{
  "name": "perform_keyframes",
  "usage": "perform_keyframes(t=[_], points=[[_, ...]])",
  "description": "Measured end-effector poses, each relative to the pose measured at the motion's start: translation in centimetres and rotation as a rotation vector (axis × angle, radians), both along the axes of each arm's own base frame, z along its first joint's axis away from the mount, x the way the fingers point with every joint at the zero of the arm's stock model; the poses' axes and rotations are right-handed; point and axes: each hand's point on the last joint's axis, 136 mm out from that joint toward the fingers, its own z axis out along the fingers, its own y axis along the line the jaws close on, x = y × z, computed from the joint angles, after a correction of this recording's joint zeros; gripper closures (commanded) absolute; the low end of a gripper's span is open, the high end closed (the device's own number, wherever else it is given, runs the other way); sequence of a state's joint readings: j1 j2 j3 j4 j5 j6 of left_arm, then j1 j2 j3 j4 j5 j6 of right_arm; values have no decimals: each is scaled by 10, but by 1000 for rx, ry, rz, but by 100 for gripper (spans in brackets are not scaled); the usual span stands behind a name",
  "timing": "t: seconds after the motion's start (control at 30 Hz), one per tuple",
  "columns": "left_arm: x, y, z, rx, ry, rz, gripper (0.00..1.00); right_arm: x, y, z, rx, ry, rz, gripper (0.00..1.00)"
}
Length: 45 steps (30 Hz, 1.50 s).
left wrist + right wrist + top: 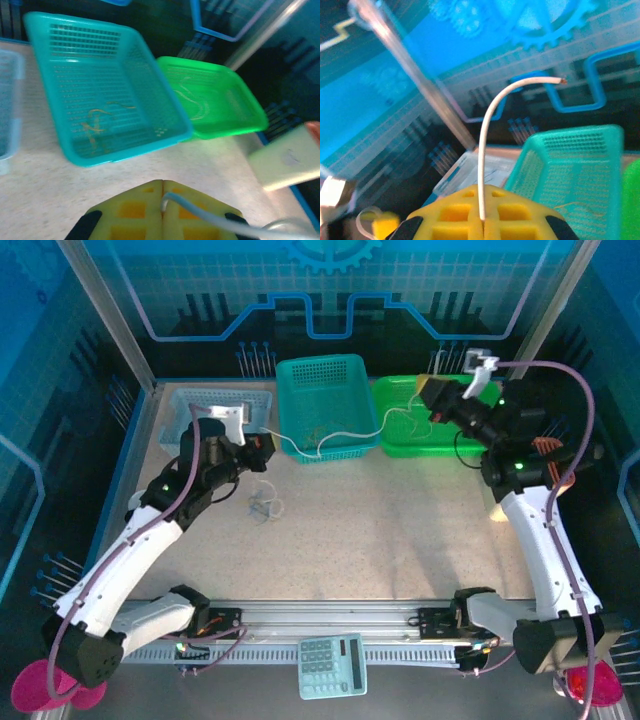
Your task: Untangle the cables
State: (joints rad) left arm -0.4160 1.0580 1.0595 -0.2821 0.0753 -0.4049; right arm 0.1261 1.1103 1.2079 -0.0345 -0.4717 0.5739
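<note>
Table: we find the middle and near half open for passage. The far edge is blocked by three containers side by side: pale blue tray, teal basket, green tray. A white cable is strung across the teal basket's front. A small cable coil lies near the left arm. The right arm occupies the right edge.

No lettering or numbers can be read.
</note>
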Motion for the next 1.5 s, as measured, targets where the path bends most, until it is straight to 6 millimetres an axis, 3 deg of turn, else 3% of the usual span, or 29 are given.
perform_keyframes(t=[0.17,0.33,0.63,0.8,1.0,1.3,1.5], points=[[9,-28,9,-43,22,-124,100,-24,51,-18,-51,-9,181,100],[10,-50,-6,-49,72,-208,100,-38,92,-34,-88,-8,313,100],[8,-66,-16,-41,99,-251,100,-56,148,-86,-136,65,470,100],[13,-62,-10,-32,85,-212,100,-63,157,-113,-151,104,493,98],[13,-65,8,-46,55,-212,100,-70,171,-127,-154,109,523,94],[12,-67,6,-42,65,-217,100,-69,173,-134,-150,101,507,96],[14,-70,5,-50,75,-217,100,-69,173,-135,-156,95,503,84]])
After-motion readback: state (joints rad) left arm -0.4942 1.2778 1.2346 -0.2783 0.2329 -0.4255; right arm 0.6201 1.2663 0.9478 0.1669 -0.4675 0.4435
